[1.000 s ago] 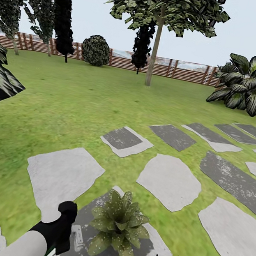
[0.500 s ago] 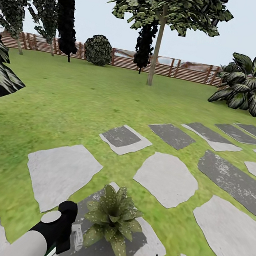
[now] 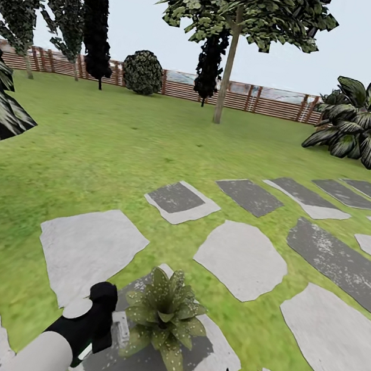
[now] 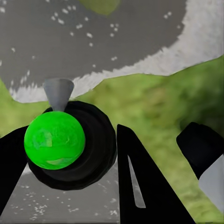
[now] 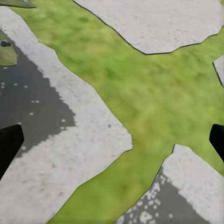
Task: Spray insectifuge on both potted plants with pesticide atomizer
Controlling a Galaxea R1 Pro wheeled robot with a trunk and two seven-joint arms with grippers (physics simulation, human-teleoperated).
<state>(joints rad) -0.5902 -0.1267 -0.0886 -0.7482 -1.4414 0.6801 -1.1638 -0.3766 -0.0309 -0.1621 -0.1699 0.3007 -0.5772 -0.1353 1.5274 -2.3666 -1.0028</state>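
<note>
Open lawn (image 3: 112, 155) ahead — potted plant (image 3: 164, 321) (low) beside left pincer (image 3: 116, 326).

The head camera looked forward and down from above over the lawn (image 3: 94, 152) to the fence (image 3: 184, 87) at the far edge, with the stepping slabs (image 3: 238, 265) in the lower half of the frame. The left wrist camera sat very close behind a green ball (image 4: 54, 139) and faced down at slab and grass. The right wrist camera faced down, close above the same slabs (image 5: 70, 158) and grass
</note>
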